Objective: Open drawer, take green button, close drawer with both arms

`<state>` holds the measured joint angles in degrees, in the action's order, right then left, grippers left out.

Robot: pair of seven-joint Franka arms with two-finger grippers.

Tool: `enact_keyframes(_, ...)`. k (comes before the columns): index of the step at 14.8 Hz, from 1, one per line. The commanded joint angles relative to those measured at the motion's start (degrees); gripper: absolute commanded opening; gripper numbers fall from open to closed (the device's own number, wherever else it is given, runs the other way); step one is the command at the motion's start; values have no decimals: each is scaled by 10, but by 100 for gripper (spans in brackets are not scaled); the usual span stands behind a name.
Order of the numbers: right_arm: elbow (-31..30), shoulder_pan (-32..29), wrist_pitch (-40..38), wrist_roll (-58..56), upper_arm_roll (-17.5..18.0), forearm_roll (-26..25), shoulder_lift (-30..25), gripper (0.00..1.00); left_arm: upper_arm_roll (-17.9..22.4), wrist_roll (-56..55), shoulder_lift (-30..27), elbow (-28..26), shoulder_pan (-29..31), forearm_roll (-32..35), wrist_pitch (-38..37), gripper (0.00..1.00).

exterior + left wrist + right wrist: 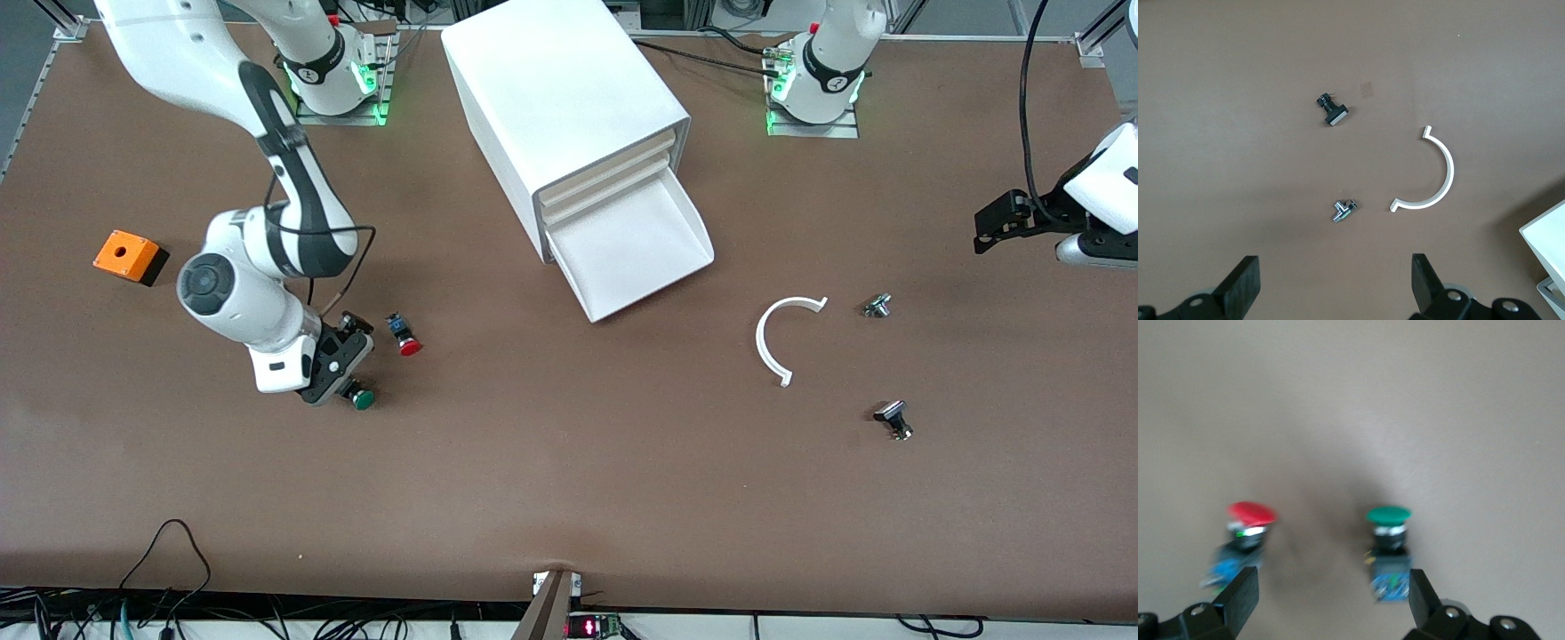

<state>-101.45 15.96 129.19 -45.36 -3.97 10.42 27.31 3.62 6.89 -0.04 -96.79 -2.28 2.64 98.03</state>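
Observation:
The bottom drawer of the white cabinet is pulled out and looks empty. The green-capped button lies on the table toward the right arm's end, next to a red-capped button. My right gripper is low over the table and open. In the right wrist view the green button lies just inside one finger, and the red button lies by the other finger. My left gripper waits open and empty at the left arm's end, as its wrist view shows.
An orange box sits near the right arm's end. A white C-shaped piece and two small metal parts lie toward the left arm's end. They also show in the left wrist view: piece, parts.

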Motion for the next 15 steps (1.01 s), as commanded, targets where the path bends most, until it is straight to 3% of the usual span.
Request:
enact_keyframes(1,91,-6,-183,69,4,14,-22,100,0,-8,9,19,1,7,-15,100)
enact_keyframes(4,186,-4,-313,133,4,13,-18,100,-1,-8,8,19,0,8,-15,100)
enact_keyframes(10,190,-10,-378,144,2,-1,-70,100,-3,-3,8,20,-6,11,-15,100)
enact_keyframes(15,191,-44,-458,146,20,-99,-134,100,-3,2,7,20,-6,-9,-15,100)
